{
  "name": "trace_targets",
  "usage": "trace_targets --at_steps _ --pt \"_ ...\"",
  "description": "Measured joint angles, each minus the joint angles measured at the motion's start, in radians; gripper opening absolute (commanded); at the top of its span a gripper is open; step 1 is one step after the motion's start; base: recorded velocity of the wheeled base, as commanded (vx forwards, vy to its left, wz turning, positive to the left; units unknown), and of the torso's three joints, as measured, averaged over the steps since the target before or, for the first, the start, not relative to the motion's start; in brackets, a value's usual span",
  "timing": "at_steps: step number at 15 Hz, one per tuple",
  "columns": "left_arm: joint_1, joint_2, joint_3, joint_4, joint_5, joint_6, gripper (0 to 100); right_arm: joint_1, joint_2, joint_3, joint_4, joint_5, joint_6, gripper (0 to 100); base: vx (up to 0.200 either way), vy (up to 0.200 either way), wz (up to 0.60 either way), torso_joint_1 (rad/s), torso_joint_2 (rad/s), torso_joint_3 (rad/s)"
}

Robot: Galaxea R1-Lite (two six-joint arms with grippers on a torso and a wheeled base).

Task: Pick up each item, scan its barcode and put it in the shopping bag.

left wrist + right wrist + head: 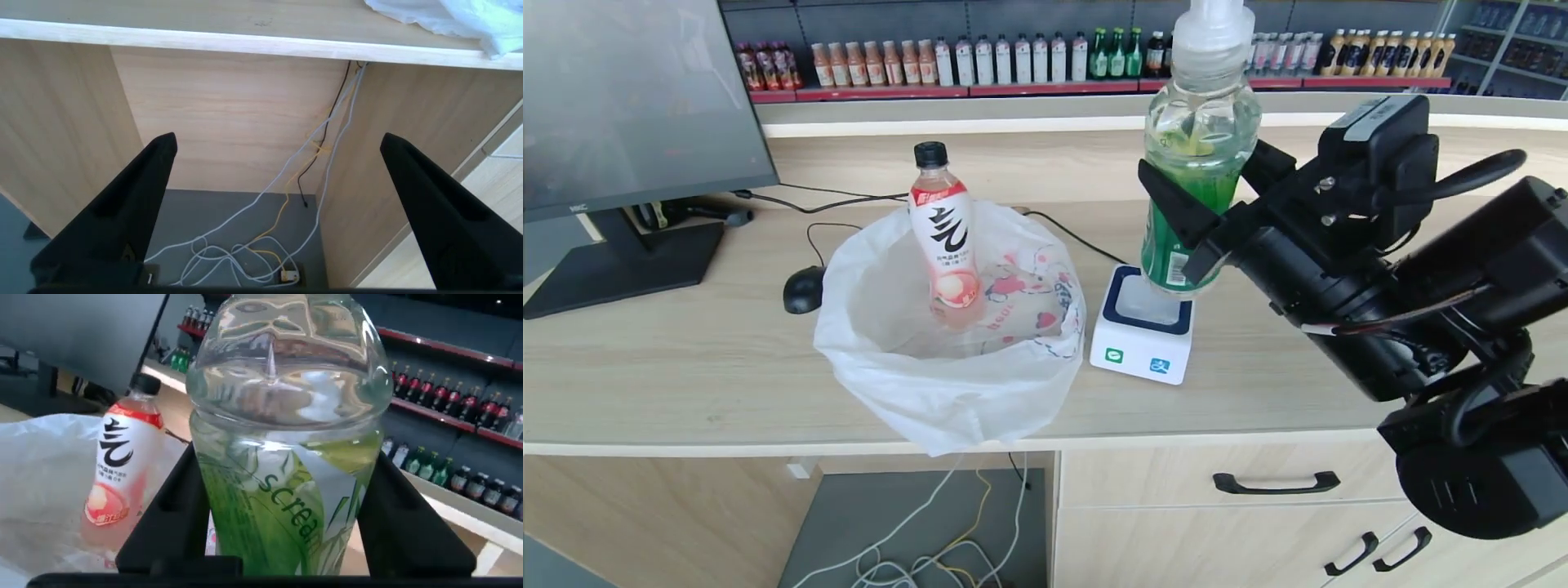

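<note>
Green-labelled bottle (1202, 135) stands upright, pinched at mid-body between the fingers of the right gripper (1209, 204). Its base is over the white scanner (1141, 347), directly below the fingers. Past the fingertips, toward the robot's left, the white shopping bag (931, 384) sits open on the wooden counter (686, 367) with a pink bottle (945, 237) upright inside. The left gripper (274, 212) hangs below the counter edge, fingers spread wide, with loose cables (245, 261) on the floor beyond the tips.

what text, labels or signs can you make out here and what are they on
green bottle: a barcode, white lettering partly hidden by the right gripper
pink bottle: big black brush characters, small print unreadable
scanner: one green and one blue icon, no words
monitor: corner mark too small to read
</note>
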Motion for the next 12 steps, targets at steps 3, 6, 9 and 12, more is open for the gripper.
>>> trace_targets --at_steps 3,6,9,12 --pt "0.0 0.0 0.0 0.0 0.0 0.0 100 -0.065 0.041 -0.11 0.003 0.157 -0.068 0 0.0 0.0 0.0 0.0 0.0 0.0" --pt "0.0 0.0 0.0 0.0 0.0 0.0 100 -0.08 0.105 -0.204 0.008 0.308 -0.113 0 0.0 0.0 0.0 0.0 0.0 0.0" --pt "0.0 0.0 0.0 0.0 0.0 0.0 100 -0.085 0.143 -0.22 0.003 0.431 -0.137 0 0.0 0.0 0.0 0.0 0.0 0.0" --pt "0.0 0.0 0.0 0.0 0.0 0.0 100 -0.087 0.162 -0.207 -0.008 0.488 -0.158 0 0.0 0.0 0.0 0.0 0.0 0.0"
